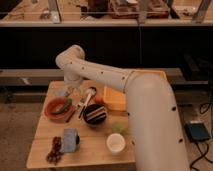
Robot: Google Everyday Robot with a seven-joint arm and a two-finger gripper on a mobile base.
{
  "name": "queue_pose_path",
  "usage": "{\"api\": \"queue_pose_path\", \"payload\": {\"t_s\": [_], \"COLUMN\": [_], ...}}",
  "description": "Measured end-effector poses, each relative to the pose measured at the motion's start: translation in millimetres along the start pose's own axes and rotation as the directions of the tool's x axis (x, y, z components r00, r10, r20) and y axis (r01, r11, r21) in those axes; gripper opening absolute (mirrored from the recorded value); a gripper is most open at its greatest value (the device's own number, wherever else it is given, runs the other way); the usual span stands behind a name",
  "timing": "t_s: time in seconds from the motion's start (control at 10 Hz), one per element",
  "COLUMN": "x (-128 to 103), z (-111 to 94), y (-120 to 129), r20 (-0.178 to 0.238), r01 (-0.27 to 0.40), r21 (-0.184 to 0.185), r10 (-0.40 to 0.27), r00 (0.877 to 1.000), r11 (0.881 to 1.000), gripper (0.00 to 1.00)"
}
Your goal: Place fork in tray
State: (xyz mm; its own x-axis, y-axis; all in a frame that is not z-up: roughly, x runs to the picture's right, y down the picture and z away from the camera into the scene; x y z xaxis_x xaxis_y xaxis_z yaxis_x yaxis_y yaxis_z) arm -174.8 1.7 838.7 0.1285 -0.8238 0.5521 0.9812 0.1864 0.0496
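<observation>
Inspection of the light wooden table (pixel 90 152): the robot's large white arm (pixel 150 115) enters from 4 o'clock, rises across the table's right side, bends at an elbow near 11 o'clock and drops toward the tabletop. The gripper (pixel 71 93) hangs well above the table's 10 o'clock area, near the round orange bowl (pixel 52 111), which holds something green. Whether the gripper is open, closed or holding anything cannot be told. The deep rectangular yellow-orange plastic tray (pixel 116 99) stands at 1 o'clock, its right part hidden behind the arm. The slender pale fork cannot be made out anywhere, neither at the gripper nor in the tray's visible part. A dark-handled utensil with a white end (pixel 87 98) lies between the orange bowl and the tray. A dark striped bowl (pixel 95 114) is near the centre, just beside the utensil. A white cup (pixel 116 143) stands at 5 o'clock, with a pale green item (pixel 117 128) just behind it. A grey-blue packet (pixel 70 140) and a dark brown item (pixel 54 150) lie at 7 o'clock.
</observation>
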Motion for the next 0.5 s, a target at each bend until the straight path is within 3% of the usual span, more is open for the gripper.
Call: {"api": "queue_pose_path", "payload": {"t_s": [0.2,0.5], "x": [6.7,11.1], "z": [22.7,58.5], "y": [-4.9,-2.1], "r20": [-0.009,0.013], "r01": [-0.015,-0.085], "r21": [0.003,-0.012], "r10": [0.015,0.085], "r00": [1.0,0.996], "r11": [1.0,0.996], "gripper": [0.8,0.76]}}
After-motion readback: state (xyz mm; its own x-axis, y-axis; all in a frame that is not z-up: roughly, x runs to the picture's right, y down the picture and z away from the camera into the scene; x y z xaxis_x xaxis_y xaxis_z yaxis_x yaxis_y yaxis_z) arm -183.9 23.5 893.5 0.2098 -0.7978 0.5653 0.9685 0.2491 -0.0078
